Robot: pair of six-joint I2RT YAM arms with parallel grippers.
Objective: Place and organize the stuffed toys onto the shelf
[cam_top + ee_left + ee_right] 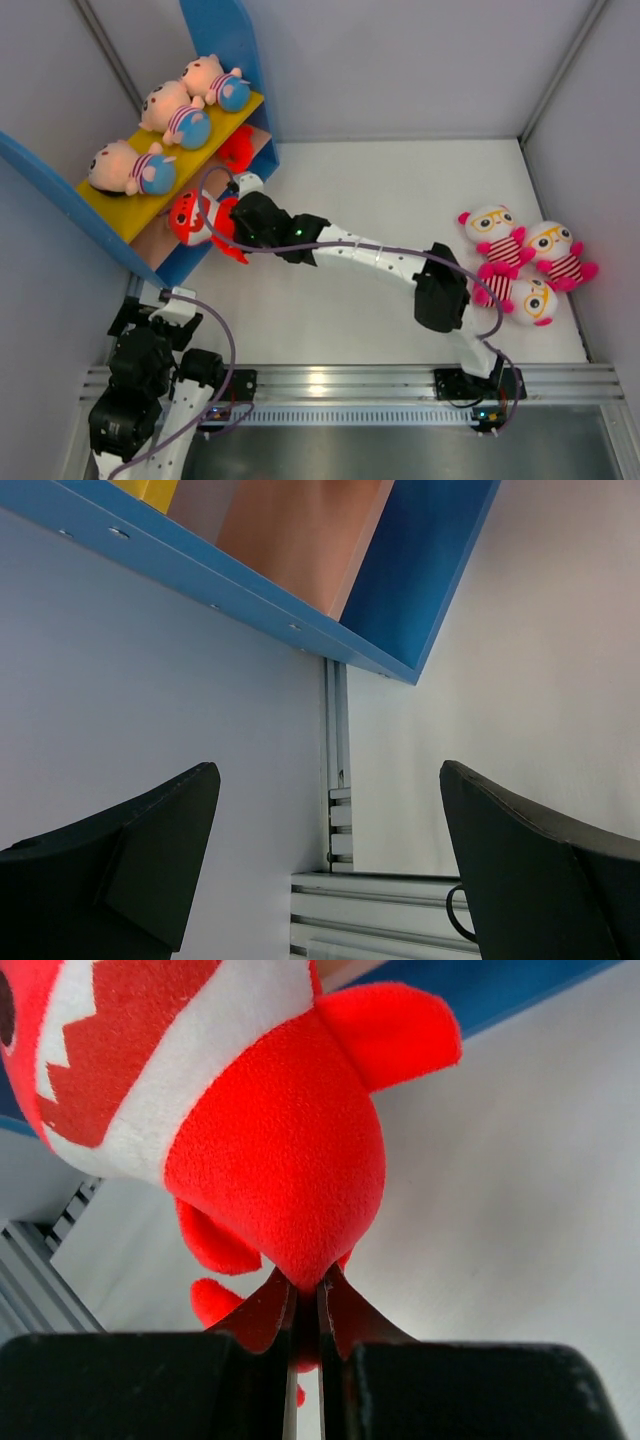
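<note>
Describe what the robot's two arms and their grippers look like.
Both the left arm and right arm have white links, black joint housings and a loose purple-grey cable. The left gripper has broad matte black wedge fingers; the right gripper shows thin dark blades on a black block.

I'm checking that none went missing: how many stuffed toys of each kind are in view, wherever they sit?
peach dolls: 3, on the yellow upper board
red creatures: 2, one on the lower board, one in the right gripper
white owls: 3, on the table
Total: 8
</note>
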